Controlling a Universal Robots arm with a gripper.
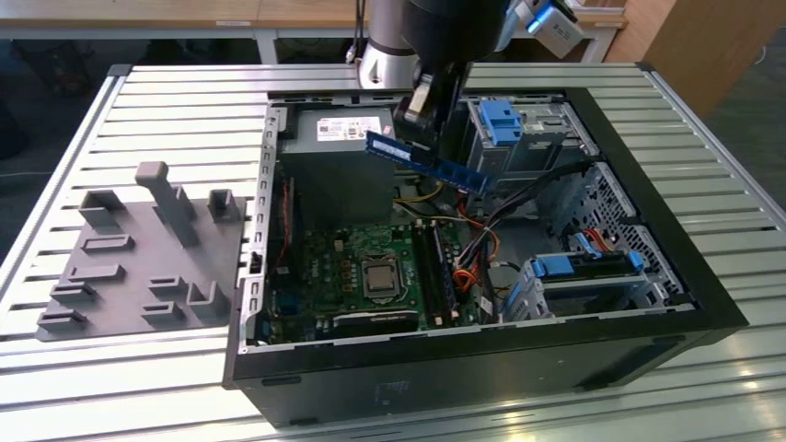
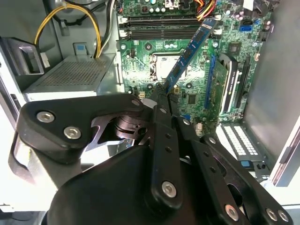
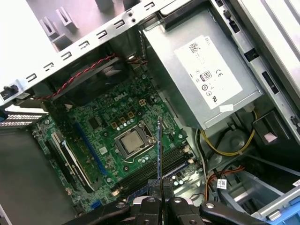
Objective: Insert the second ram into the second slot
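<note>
My gripper [image 1: 413, 127] hangs over the open computer case, shut on the second ram [image 1: 424, 158], a long blue stick held tilted above the motherboard [image 1: 356, 267]. In the second wrist view the ram [image 2: 190, 54] slants away from the fingertips, and the gripper [image 2: 164, 94] clamps it near its middle. In the first wrist view the ram [image 3: 159, 145] appears edge-on, rising from the gripper [image 3: 160, 183]. The memory slots [image 1: 440, 267] [image 2: 159, 26] [image 3: 161, 169] lie below it, beside the processor socket [image 1: 378, 274]. The stick is well above them and touches nothing. I cannot tell which is the second slot.
A grey power supply [image 1: 331, 138] [image 3: 206, 79] fills the case's far corner, with yellow cables [image 2: 65, 23] beside it. Blue drive-bay latches [image 1: 502, 120] [image 1: 590, 265] and loose cables [image 1: 473, 249] sit on the exterior view's right. A grey fixture with pegs [image 1: 135, 258] lies outside the case.
</note>
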